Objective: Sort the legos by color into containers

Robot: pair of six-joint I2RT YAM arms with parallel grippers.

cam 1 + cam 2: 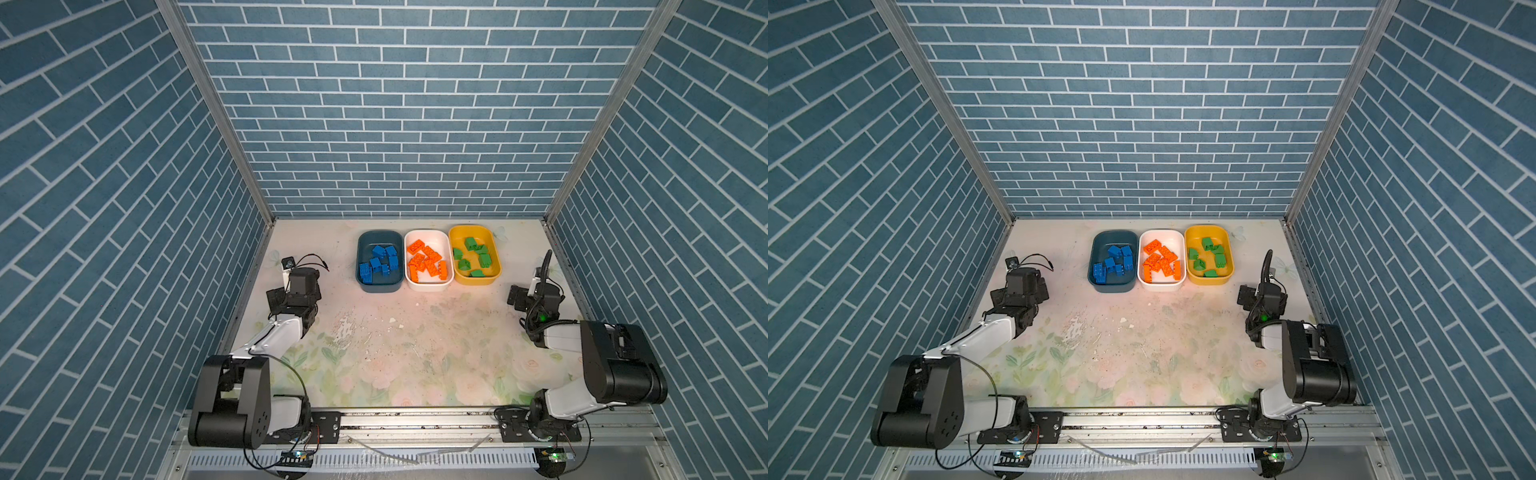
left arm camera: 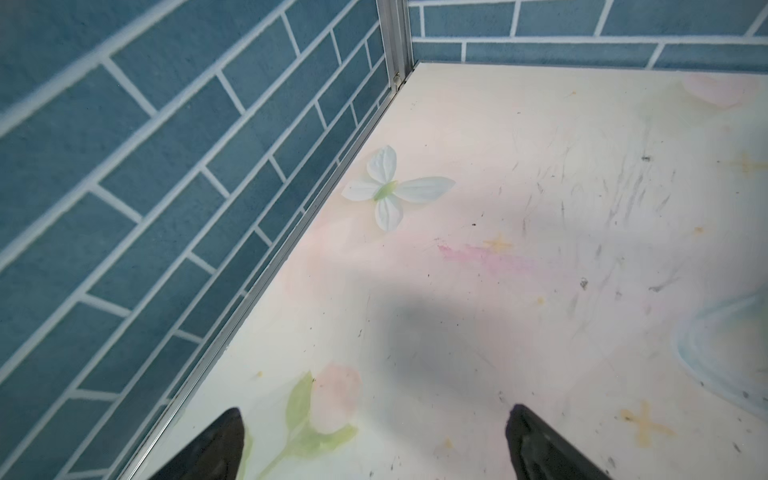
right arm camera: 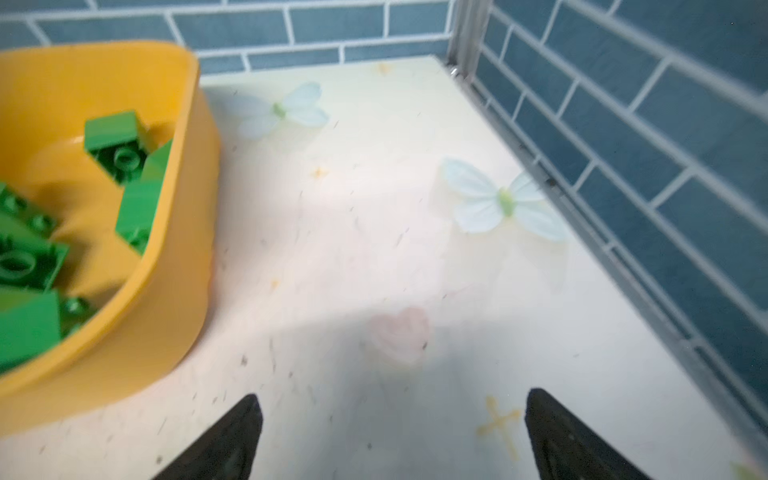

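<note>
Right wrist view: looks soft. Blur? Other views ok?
Right wrist view: yes, blurred, the mustard yellow plastic tub and green studded bricks smeared; left wrist view: sharp, a soft grey shadow on the floral tabletop; both top views: sharp, evenly lit, blue brick walls splayed by wide lens.

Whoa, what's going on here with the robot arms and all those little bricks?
Two robot arms are sorting legos by color, and the job looks done. The blue legos lie in the teal tub, the orange legos in the white tub, and the green legos in the yellow tub. No bricks show loose on the table. The left gripper and the right gripper are both open and hold nothing, off to the sides of the tubs.
</note>
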